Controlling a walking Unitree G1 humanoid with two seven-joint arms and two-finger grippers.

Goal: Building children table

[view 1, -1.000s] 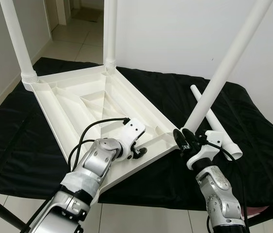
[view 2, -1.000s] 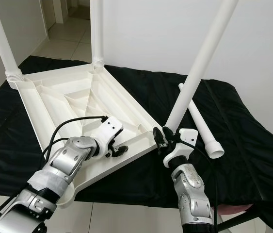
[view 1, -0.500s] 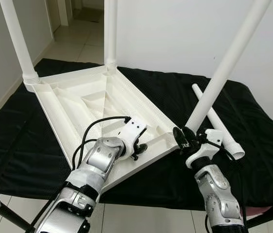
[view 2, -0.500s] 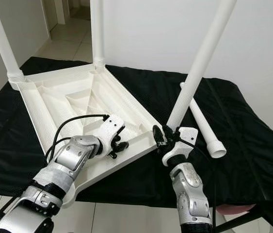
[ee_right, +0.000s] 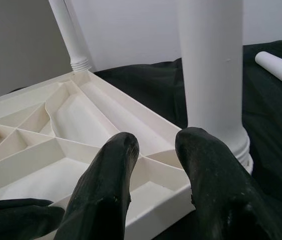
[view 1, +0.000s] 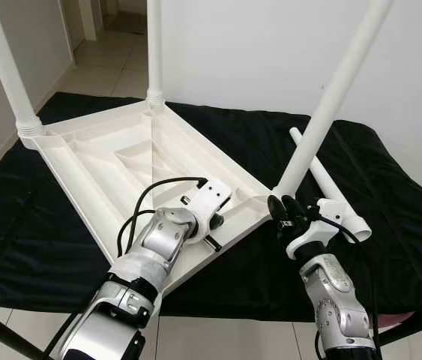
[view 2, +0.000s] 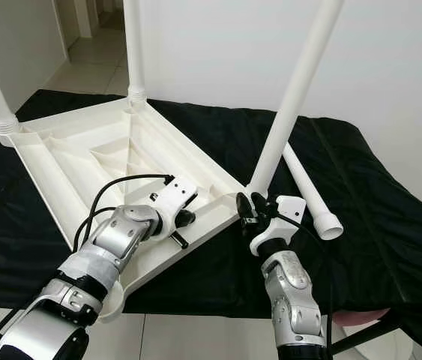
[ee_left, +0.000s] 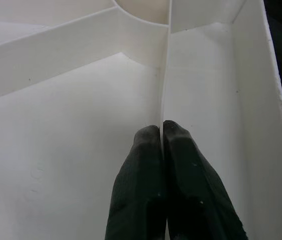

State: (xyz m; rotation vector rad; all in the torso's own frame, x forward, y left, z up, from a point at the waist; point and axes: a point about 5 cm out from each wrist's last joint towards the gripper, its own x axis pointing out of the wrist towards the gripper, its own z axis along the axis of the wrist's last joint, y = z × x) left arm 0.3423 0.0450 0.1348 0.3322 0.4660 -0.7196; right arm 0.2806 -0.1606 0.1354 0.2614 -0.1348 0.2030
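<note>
A white children's tabletop [view 1: 106, 161] lies upside down on a black cloth. Two white legs [view 1: 1, 67] [view 1: 154, 45] stand in its far corners. A third leg [view 1: 330, 90] leans up from the near right corner, its base [ee_right: 216, 100] resting at the corner socket. My right gripper [view 1: 282, 208] is open right beside that base, with one finger [ee_right: 206, 170] close to it. My left gripper [ee_left: 162, 131] is shut on a thin rib inside the tabletop near the front rim. A fourth leg [view 1: 343, 202] lies loose on the cloth to the right.
The black cloth [view 1: 390, 247] covers a low table whose front edge is just below my arms. A white wall [view 1: 255, 52] stands behind it. Tiled floor [view 1: 113, 71] runs off at the far left.
The whole view has shifted a little. The leaning leg's base has stayed at the tabletop's near right corner. My left gripper has edged further in over the tabletop.
</note>
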